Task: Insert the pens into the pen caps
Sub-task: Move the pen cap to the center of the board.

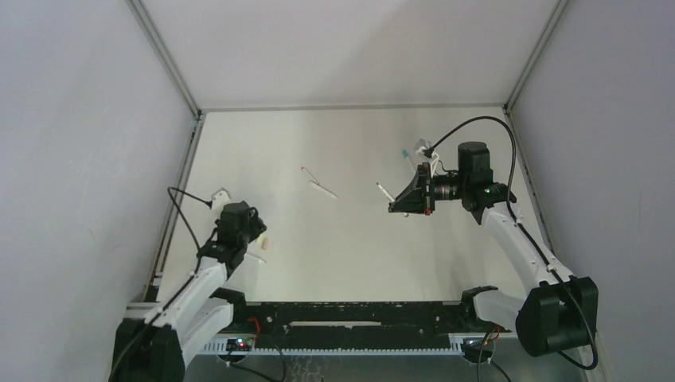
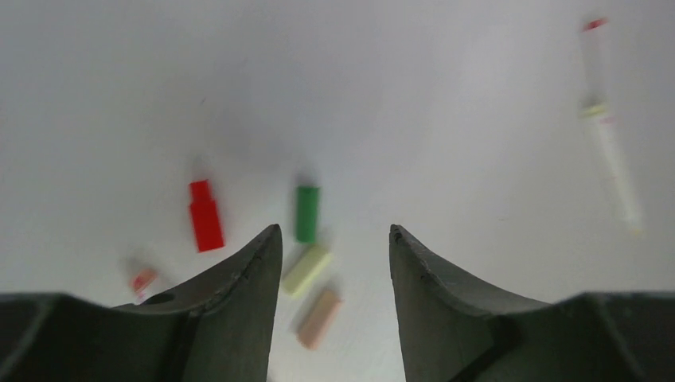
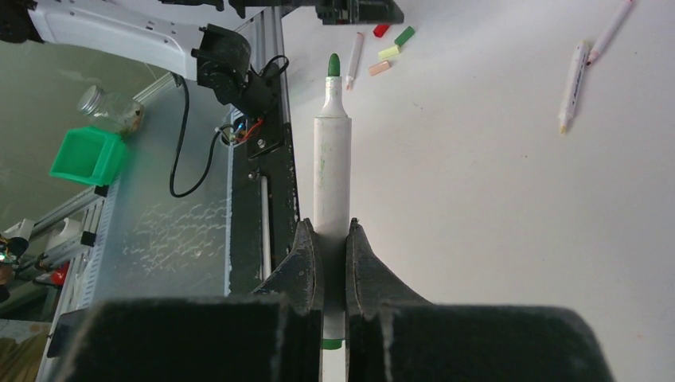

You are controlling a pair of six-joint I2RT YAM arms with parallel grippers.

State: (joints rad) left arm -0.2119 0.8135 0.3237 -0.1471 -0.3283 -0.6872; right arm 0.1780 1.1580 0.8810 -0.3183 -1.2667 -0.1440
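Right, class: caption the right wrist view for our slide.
Right gripper shut on a green-tipped pen, coloured caps lying beyond.

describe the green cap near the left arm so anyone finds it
Start at the left hand, over the near left side of the table. Just ahead of it, the green cap lies beside the red cap. Its solid green sets it apart from the pale yellow-green cap and peach cap farther from the hand.

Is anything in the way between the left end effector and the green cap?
No. The yellow-green cap and the peach cap lie farther from the left end effector than the green cap, almost in line with it.
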